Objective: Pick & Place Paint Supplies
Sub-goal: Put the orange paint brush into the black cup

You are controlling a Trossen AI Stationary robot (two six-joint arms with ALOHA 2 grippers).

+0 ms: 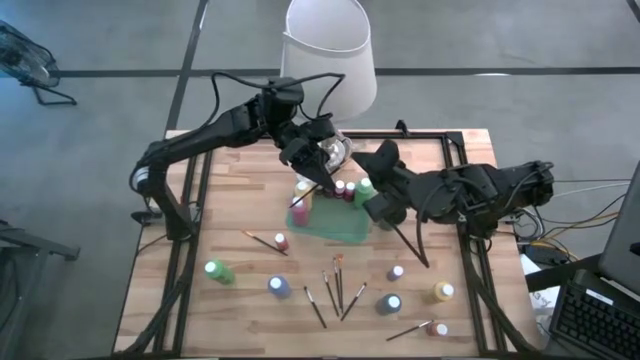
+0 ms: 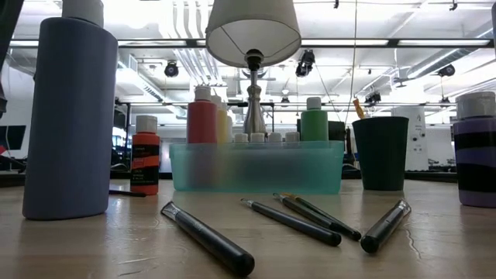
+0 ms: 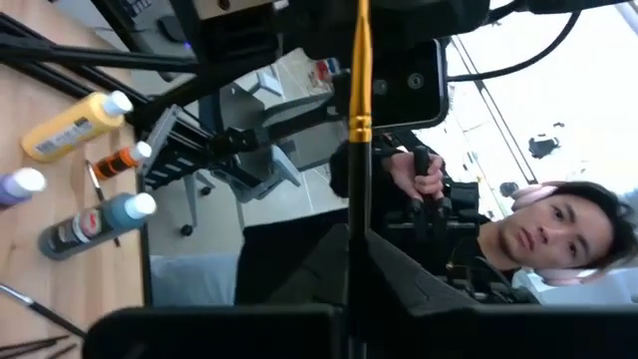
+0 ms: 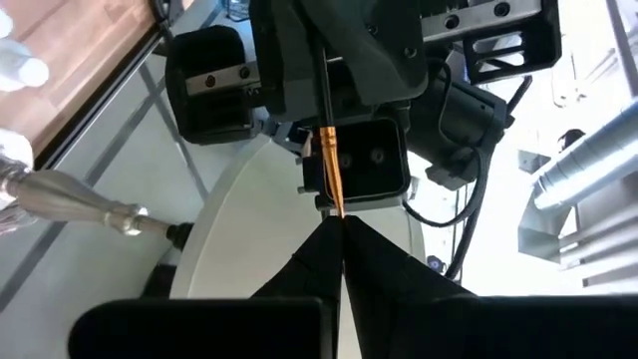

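Gripper states first: our left gripper (image 1: 318,172) and right gripper (image 1: 372,205) both pinch one brush (image 1: 315,187) above the teal tray (image 1: 335,225), seemingly a handover before stowing. Beneath, the wooden bench (image 1: 240,290) carries scattered bottles (image 1: 218,270) and brushes; the lamp (image 1: 330,50) stands behind, in an open workshop.

A: Floor? Counter?
B: Grey floor (image 1: 90,60) with dark seams, upper frame; wood-plank counter (image 1: 240,300), black-framed, centre.
A: Lighting?
B: White-shaded lamp (image 1: 330,50), top centre; ceiling light strips (image 2: 434,58), low view's upper right.
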